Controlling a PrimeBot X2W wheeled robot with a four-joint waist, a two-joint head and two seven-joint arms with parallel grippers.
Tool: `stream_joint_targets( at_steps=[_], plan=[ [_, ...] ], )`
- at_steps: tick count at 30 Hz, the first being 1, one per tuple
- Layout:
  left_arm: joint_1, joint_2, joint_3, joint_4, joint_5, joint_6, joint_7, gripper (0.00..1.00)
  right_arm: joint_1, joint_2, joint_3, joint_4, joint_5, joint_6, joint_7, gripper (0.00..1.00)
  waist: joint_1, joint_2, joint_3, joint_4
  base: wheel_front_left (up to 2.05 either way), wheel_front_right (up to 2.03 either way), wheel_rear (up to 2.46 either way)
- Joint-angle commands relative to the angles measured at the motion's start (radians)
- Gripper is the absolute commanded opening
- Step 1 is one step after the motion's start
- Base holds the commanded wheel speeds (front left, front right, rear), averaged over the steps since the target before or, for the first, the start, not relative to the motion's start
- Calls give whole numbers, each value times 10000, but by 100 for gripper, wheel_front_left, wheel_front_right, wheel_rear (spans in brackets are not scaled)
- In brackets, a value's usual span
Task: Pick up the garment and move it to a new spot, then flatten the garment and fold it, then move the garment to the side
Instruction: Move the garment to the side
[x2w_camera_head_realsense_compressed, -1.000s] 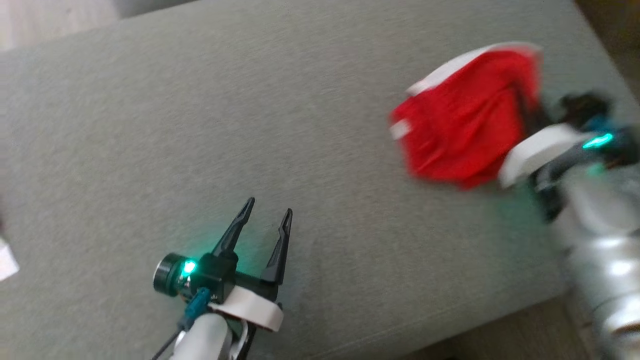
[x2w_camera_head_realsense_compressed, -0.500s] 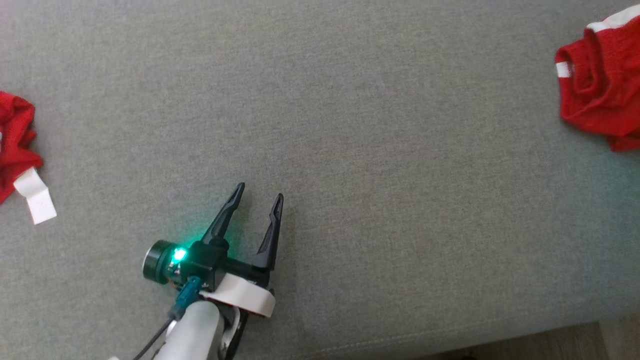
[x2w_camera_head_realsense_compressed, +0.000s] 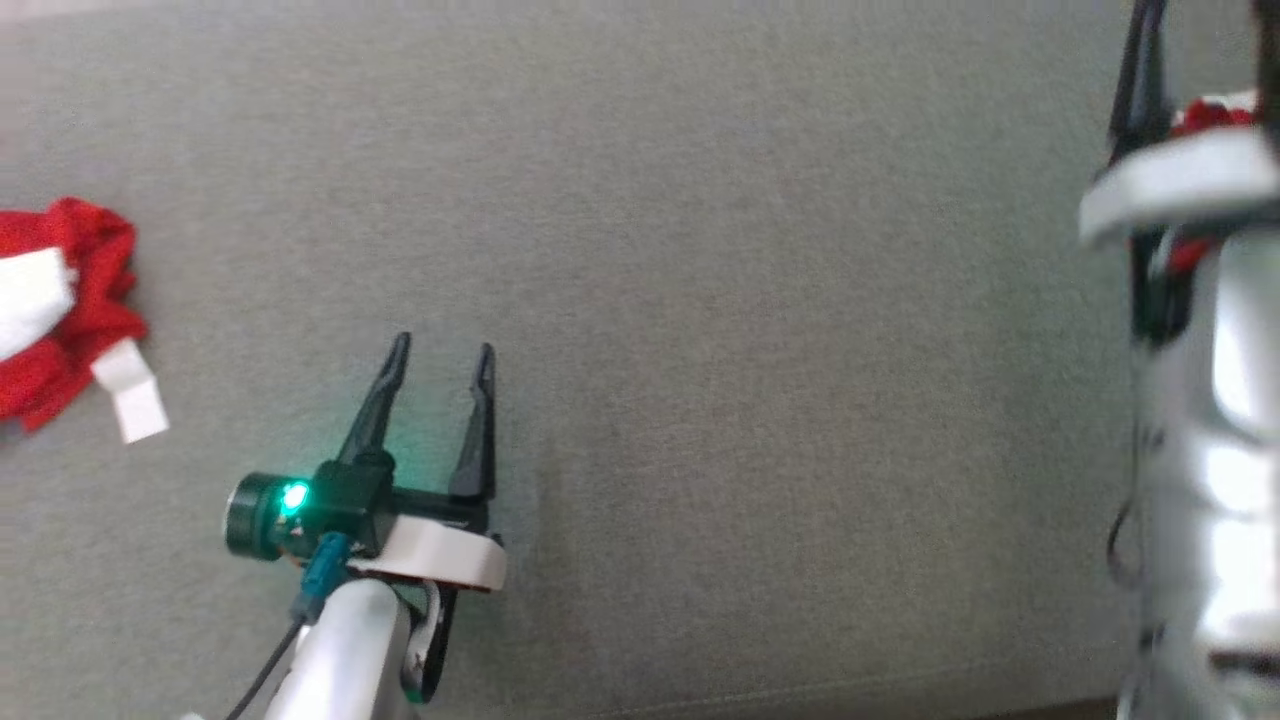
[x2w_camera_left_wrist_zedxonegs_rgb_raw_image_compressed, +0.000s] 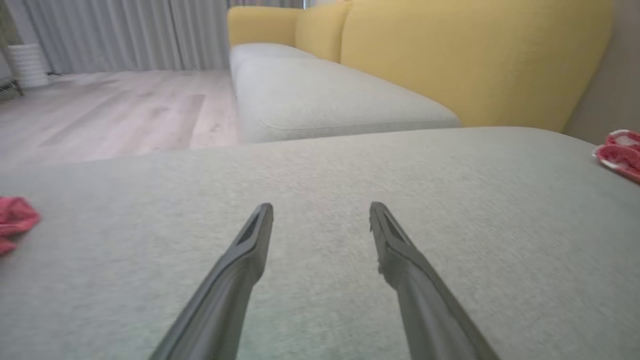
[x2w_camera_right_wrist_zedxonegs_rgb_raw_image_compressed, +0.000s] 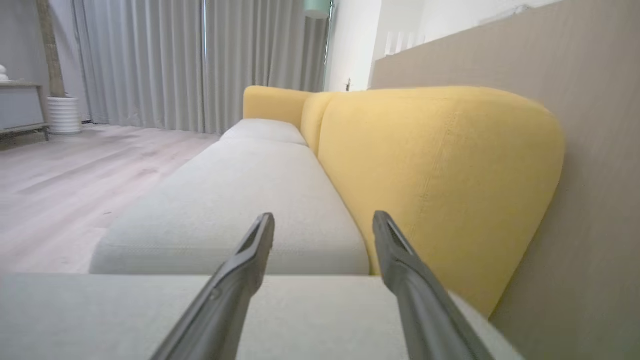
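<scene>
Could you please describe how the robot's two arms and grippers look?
The left gripper and the right gripper each have two long, dark, tapering fingers. The left wrist carries a dark round housing with a green light, a white band, and a teal plug with a thin dark cable. The left forearm and right forearm are pale and glossy.

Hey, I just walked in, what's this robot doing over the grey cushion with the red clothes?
A two-armed robot is sorting clothing on a grey cushion, and right now neither arm holds anything. The left gripper hangs over bare cushion with its fingers spread. The right gripper, at the right edge, is open too. One red garment lies beside the right gripper, and a crumpled red heap lies at the far left.
</scene>
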Motion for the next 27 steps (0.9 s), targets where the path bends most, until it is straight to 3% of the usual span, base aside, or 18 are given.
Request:
stream_joint_targets(
  at_steps=[1, 11, 27],
  plan=[
    [-41, 37, 445, -366, -103, 162, -93, 100, 910, 47, 401, -516, 504, 65, -59, 100, 0, 0, -413, 424, 0, 0, 0],
    [719, 37, 1342, -141, -105, 602, -93, 100, 4085, 130, 2381, -1111, 2695, 65, -61, 100, 0, 0, -1473, 1358, 0, 0, 0],
    [1860, 37, 2267, 282, -122, 734, -93, 100, 5522, 132, 2985, -1293, 3405, 65, -62, 100, 0, 0, -2793, 1409, 0, 0, 0]
  ],
)
